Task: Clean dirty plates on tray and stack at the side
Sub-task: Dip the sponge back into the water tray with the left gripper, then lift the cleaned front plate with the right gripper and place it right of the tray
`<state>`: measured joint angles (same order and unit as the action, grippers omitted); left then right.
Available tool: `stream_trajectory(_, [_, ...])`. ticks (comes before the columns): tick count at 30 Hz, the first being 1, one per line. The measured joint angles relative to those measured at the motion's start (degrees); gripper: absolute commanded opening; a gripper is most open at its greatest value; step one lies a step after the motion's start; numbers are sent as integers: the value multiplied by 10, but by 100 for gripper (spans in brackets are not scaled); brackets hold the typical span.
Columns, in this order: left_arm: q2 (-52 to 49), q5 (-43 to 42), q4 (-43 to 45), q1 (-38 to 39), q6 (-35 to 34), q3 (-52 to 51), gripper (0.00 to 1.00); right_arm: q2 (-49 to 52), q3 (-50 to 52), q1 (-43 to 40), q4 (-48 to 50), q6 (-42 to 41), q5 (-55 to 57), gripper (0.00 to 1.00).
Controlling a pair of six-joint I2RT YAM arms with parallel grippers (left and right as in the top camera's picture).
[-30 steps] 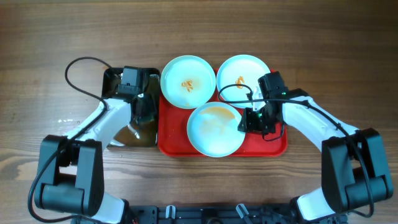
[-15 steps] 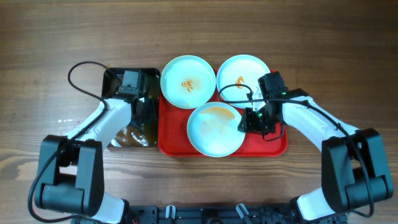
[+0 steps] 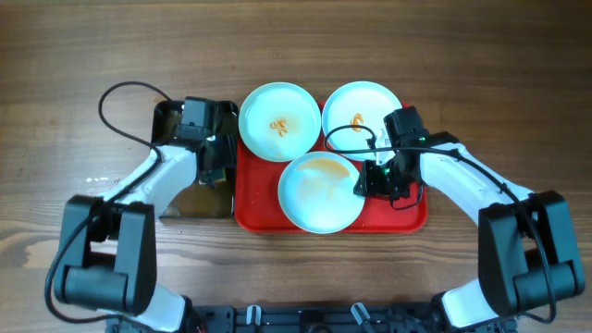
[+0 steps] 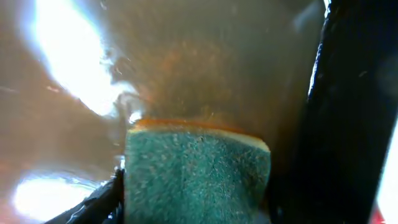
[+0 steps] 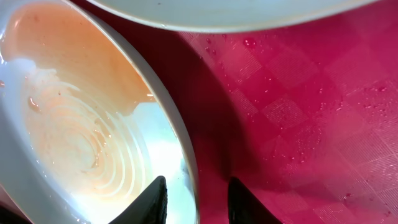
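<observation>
Wooden tabletop [image 3: 296, 46] is bearing the tray [image 3: 407, 217], all three plates [image 3: 279, 120] lying on it. Right gripper [image 3: 367, 180] is straddling the front plate [image 3: 319, 194] at its rim, seemingly steadying it; clamped or not, I cannot tell. Left gripper [image 3: 217, 157] is pinching a sponge [image 4: 196, 174] over the black tray [image 3: 166, 116], likely wetting it.

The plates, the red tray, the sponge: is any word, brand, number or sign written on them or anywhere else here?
None: no word, number or sign can be read on the plates, the tray, the sponge or anything else in these views.
</observation>
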<state>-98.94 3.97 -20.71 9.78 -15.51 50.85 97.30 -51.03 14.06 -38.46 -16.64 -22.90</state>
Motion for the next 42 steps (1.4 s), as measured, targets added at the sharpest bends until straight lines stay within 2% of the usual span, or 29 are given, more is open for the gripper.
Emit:
stream_trajectory(1, [-2, 0, 1, 0, -1, 1, 17, 0, 0, 0, 0, 0, 0, 33])
stream_trajectory(3, [-3, -4, 2, 0, -3, 2, 4, 0, 0, 0, 0, 0, 0, 36])
stream_trajectory(6, [-3, -4, 0, 0, -2, 2, 6, 0, 0, 0, 0, 0, 0, 41])
stream_trajectory(7, [-3, -5, -3, 0, -2, 3, 40, 0, 0, 0, 0, 0, 0, 41])
stream_trajectory(8, [-2, -5, -9, 0, -2, 5, 65, 0, 0, 0, 0, 0, 0, 41])
stream_trajectory(11, [7, -8, -48, 0, -2, 5, 80, 0, 0, 0, 0, 0, 0, 41])
stream_trajectory(14, [25, -9, -110, 0, -3, 5, 81, 0, 0, 0, 0, 0, 0, 42])
stream_trajectory(18, [25, -9, -141, 0, -2, 5, 81, 0, 0, 0, 0, 0, 0, 42])
stream_trajectory(20, [25, -9, -141, 0, -2, 5, 82, 0, 0, 0, 0, 0, 0, 38])
stream_trajectory(23, [25, -9, -139, 0, -2, 5, 82, 0, 0, 0, -1, 0, 0, 20])
stream_trajectory(25, [25, -9, -137, 0, -2, 5, 82, 0, 0, 0, -3, 0, 0, 13])
stream_trajectory(28, [25, -10, -136, 0, -2, 5, 83, 0, 0, 3, -2, 0, 0, 5])
stream_trajectory(37, [25, -13, -136, 0, -2, 5, 84, -16, 0, 13, -3, 2, 5, 4])
stream_trajectory(42, [25, -13, -134, 0, -2, 5, 84, -150, 2, 13, -3, 5, 72, 4])
